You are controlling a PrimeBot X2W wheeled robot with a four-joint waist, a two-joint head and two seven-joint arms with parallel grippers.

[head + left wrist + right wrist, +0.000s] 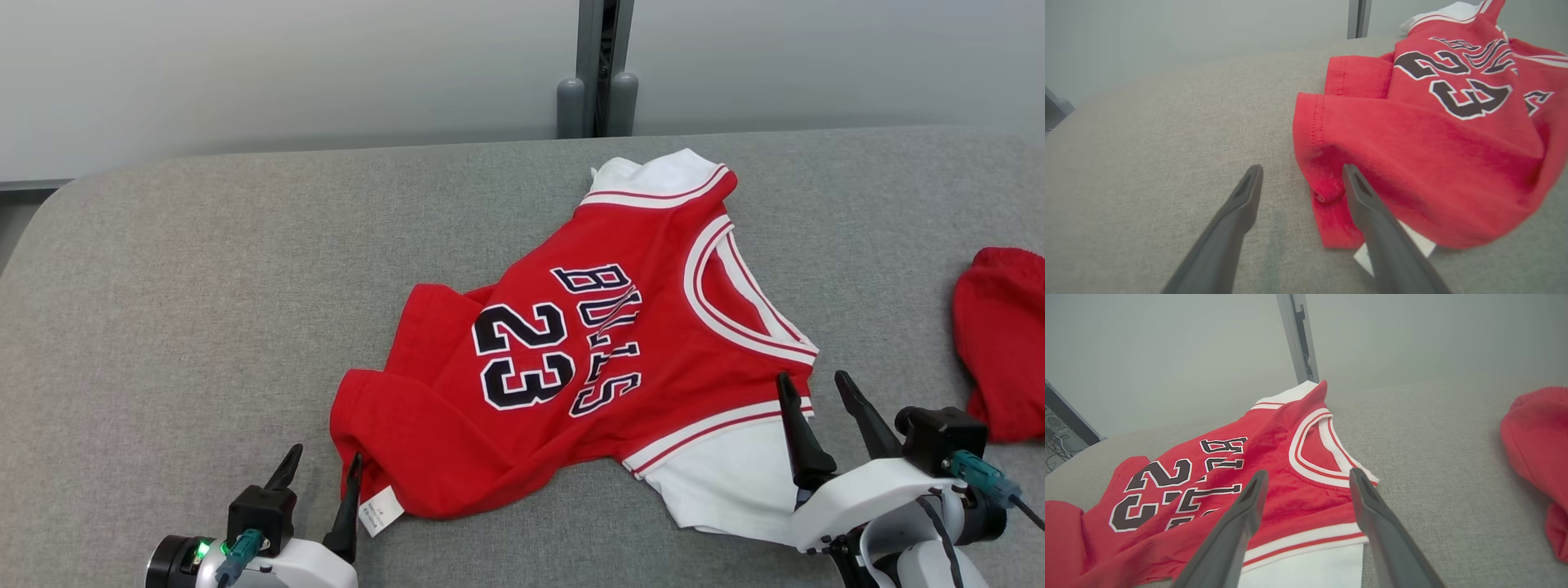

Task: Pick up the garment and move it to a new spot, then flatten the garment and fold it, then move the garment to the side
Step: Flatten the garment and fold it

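The garment (588, 351) is a red jersey with white sleeves and black "BULLS 23" lettering, lying rumpled on the grey table (204, 310). Its hem is bunched at the near left, its neckline to the right. My left gripper (325, 460) is open at the jersey's near-left hem corner, beside the white label (380, 511); in the left wrist view the left gripper (1301, 171) straddles that hem edge (1323, 179). My right gripper (811, 384) is open over the near shoulder and white sleeve; the right wrist view shows the right gripper (1306, 475) above the jersey (1274, 473) near its collar.
A second red cloth (1002, 343) lies at the table's right edge, also seen as the red cloth (1537, 457) in the right wrist view. A grey post (600, 65) stands behind the table's far edge against a pale wall. Bare grey table spreads to the left.
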